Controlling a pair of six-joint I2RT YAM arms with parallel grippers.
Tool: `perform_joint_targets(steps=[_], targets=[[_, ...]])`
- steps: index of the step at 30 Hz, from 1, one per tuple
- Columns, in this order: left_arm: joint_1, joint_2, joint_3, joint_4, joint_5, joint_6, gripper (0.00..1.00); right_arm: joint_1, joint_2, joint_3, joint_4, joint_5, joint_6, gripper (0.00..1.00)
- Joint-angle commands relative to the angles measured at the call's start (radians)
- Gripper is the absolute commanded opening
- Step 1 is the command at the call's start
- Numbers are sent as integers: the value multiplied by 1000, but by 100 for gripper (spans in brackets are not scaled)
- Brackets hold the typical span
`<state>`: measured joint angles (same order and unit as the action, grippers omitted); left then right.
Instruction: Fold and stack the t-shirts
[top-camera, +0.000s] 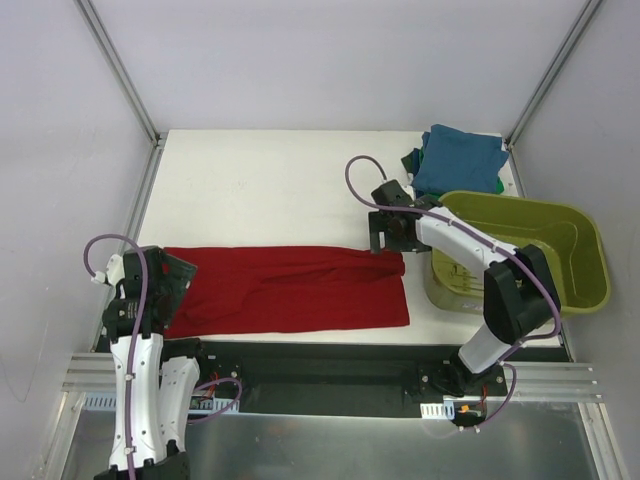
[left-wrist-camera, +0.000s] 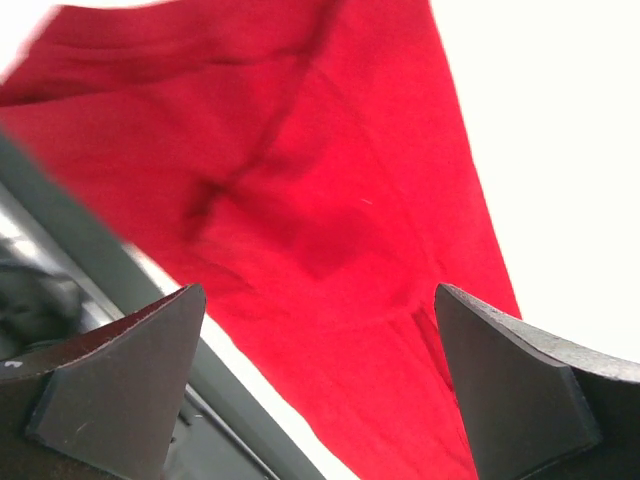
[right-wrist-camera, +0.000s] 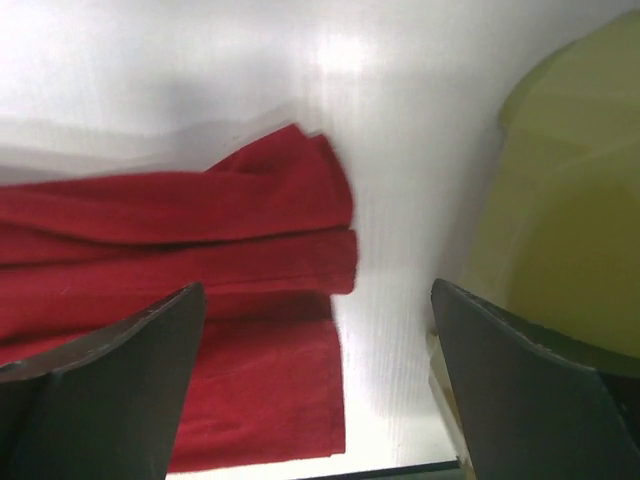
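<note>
Though one spread, three t-shirts (top-camera: 290, 290).

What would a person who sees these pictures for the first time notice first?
The dark red t-shirt lies stretched as a long band across the near side of the white table. An olive-green basket stands at the right edge, and behind it sits a stack of folded shirts, teal-blue on top.
</note>
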<state>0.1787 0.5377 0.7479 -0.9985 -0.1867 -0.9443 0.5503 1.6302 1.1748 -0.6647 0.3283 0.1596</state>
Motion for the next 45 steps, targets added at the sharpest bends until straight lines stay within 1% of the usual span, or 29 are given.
perform_joint_targets(steps=[1, 3, 4, 9, 11, 17, 18, 19, 20, 21, 23, 24, 26, 27, 28, 29, 30, 31, 32, 33, 35, 36, 37, 39, 40, 41, 42, 44, 45], targets=[[7, 77, -47, 194, 267, 68, 99, 54, -67, 71, -18, -60, -54, 99], [5, 143, -77, 240, 326, 65, 99, 92, -59, 98, -6, -106, -69, 99], [4, 165, -108, 294, 372, 68, 99, 105, -46, 106, 0, -126, -75, 100], [-8, 330, -162, 388, 398, 76, 99, 172, 37, 151, 51, -245, -77, 100], [-10, 376, -176, 429, 414, 85, 99, 187, 95, 163, 60, -271, -68, 100], [-12, 582, -182, 512, 340, 101, 99, 197, 255, 197, 89, -319, -39, 100], [-12, 650, -174, 541, 343, 107, 99, 197, 266, 197, 86, -319, -35, 99], [-12, 686, -151, 554, 348, 117, 99, 197, 281, 184, 89, -319, -32, 100], [-12, 724, -136, 569, 346, 121, 99, 194, 284, 172, 94, -354, -29, 100], [-12, 807, -118, 584, 340, 122, 99, 195, 287, 154, 108, -362, -17, 100], [-12, 899, -36, 606, 346, 124, 99, 197, 277, 91, 120, -373, -8, 100], [-12, 991, -4, 613, 364, 127, 99, 197, 269, 66, 129, -379, 6, 100], [-22, 1083, 105, 647, 427, 131, 99, 204, 234, -15, 148, -385, 17, 100], [-31, 1169, 149, 650, 443, 136, 99, 206, 220, -39, 164, -390, 23, 99], [-65, 1212, 245, 650, 454, 144, 99, 220, 192, -65, 171, -394, 29, 100], [-88, 1254, 296, 650, 458, 145, 99, 227, 178, -102, 181, -397, 32, 100], [-113, 1331, 345, 650, 464, 151, 99, 238, 163, -121, 185, -406, 41, 99], [-154, 1372, 451, 649, 475, 154, 99, 269, 139, -133, 185, -419, 52, 100], [-175, 1412, 505, 644, 496, 154, 99, 286, 126, -154, 191, -428, 54, 100], [-176, 1492, 613, 641, 506, 151, 99, 327, 102, -161, 192, -431, 60, 100], [-232, 1580, 732, 611, 551, 148, 99, 371, 86, -175, 215, -443, 81, 99], [-242, 1666, 793, 595, 573, 141, 99, 391, 79, -185, 227, -480, 90, 100], [-252, 1708, 915, 584, 582, 139, 99, 430, 83, -187, 241, -507, 96, 100], [-284, 1816, 1029, 561, 581, 122, 99, 468, 95, -185, 290, -578, 127, 100], [-292, 1852, 1139, 554, 582, 119, 99, 505, 103, -170, 303, -603, 130, 100], [-298, 1919, 1195, 548, 592, 111, 99, 525, 111, -158, 310, -623, 133, 100], [-301, 1949, 1297, 544, 616, 96, 99, 540, 121, -143, 309, -633, 129, 100], [-304, 2030, 1395, 544, 633, 81, 99, 582, 126, -113, 307, -650, 112, 99], [-306, 2053, 1480, 544, 638, 70, 99, 588, 123, -107, 307, -655, 107, 100]])
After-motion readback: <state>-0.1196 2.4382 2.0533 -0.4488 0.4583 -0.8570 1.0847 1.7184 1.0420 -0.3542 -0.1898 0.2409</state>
